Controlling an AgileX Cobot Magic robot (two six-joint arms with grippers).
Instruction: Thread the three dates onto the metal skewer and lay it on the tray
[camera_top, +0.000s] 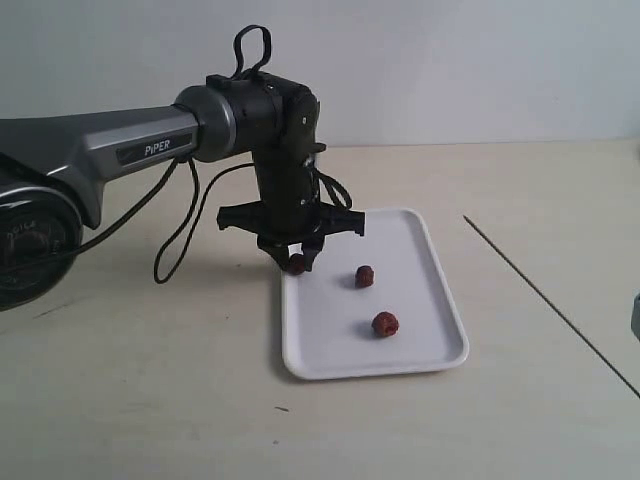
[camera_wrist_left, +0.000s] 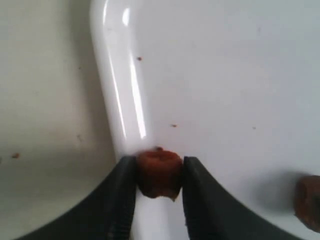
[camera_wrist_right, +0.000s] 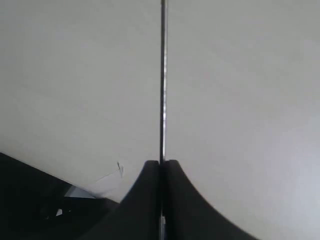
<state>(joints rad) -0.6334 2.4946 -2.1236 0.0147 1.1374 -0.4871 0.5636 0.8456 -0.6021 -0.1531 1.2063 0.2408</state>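
Dates (camera_top: 365, 276), three small wrinkled reddish-brown fruits, were at the flat white tray (camera_top: 440, 330). One date (camera_wrist_left: 159, 172) sat at its 10 o'clock edge, squeezed between the left fingers (camera_wrist_left: 120, 200). The right fingers (camera_wrist_right: 142, 200) pinched the thin grey metal skewer (camera_wrist_right: 163, 75).

The tray (camera_wrist_left: 116, 90) looked glossy white and smooth, with glare along its rim. The date (camera_wrist_left: 159, 172) was wrinkled and matt; the metal skewer (camera_wrist_right: 163, 75) gleamed; the tabletop (camera_top: 150, 400) was dull.
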